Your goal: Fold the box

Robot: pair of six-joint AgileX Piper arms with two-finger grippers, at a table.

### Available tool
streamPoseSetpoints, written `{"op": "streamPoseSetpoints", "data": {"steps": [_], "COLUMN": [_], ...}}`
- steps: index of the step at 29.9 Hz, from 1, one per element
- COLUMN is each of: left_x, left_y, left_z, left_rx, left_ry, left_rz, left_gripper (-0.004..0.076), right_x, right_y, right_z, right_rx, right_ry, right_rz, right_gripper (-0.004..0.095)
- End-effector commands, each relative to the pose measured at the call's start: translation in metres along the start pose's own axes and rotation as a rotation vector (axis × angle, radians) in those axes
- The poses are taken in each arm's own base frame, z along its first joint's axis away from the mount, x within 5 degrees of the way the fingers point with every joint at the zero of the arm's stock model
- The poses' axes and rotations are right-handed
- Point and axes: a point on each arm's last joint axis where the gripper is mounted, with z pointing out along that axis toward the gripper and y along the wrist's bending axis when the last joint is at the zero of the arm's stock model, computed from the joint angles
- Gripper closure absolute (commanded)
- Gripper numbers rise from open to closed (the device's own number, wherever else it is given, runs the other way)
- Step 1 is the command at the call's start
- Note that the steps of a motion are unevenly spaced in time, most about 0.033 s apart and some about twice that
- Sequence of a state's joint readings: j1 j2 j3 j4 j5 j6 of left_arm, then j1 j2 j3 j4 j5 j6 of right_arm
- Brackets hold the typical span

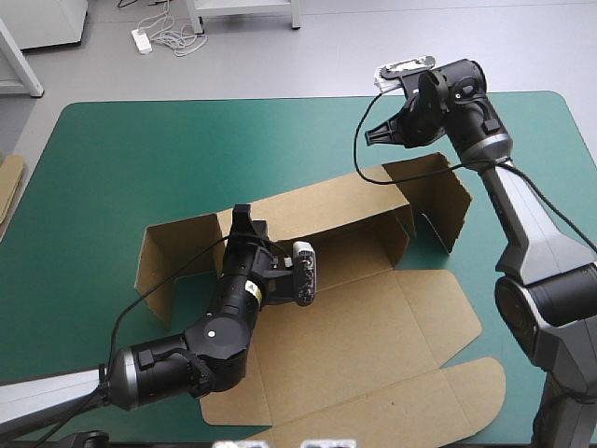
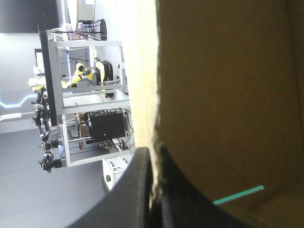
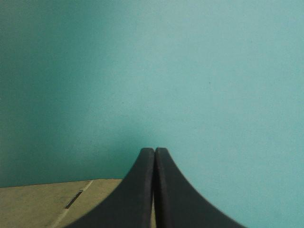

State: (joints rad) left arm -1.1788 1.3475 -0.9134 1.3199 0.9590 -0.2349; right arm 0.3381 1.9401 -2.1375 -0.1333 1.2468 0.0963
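the box [image 1: 373, 327] is lying mid-table on the teal-green cover [image 1: 140, 159], walls partly raised, its near-left part hiding under the left arm [image 1: 215, 336]. the left gripper [image 2: 153, 152] is pinching a raised wall's edge; the right gripper [image 3: 155, 149] is hovering beyond the box, fingers pressed together.

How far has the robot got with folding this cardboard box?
Roughly midway. Done: on the box, the far long wall and both end flaps stand up. In hand: the left gripper is shut on an upright edge of the board; the right gripper, shut and empty, hangs above the teal-green cover. Left: the near panels lie flat, and nothing looks tucked yet.
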Motion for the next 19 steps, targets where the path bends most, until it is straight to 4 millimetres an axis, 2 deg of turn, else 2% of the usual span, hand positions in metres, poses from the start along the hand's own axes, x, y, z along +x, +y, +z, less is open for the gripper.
{"op": "streamPoseSetpoints", "data": {"steps": [1,6,13,19], "left_x": [0.002,0.002,0.002,0.002], "left_y": [0.013,0.013,0.013,0.013], "left_z": [-0.007,-0.007,-0.007,-0.007], "left_rx": [-0.038,-0.038,-0.038,-0.038], "left_ry": [0.008,0.009,0.009,0.009], "left_rz": [-0.038,-0.038,-0.038,-0.038], "left_gripper": [0.0733,0.0733,0.0733,0.0733], "right_x": [0.000,0.011,0.024,0.043], "right_y": [-0.006,-0.007,-0.010,-0.011], "right_z": [-0.027,-0.024,-0.044,-0.048], "right_rx": [0.006,0.020,0.022,0.015], "right_ry": [-0.049,-0.005,-0.010,0.036], "right_rz": [0.010,0.003,0.005,0.002], "right_gripper": [0.0927,0.0927,0.0927,0.0927]}}
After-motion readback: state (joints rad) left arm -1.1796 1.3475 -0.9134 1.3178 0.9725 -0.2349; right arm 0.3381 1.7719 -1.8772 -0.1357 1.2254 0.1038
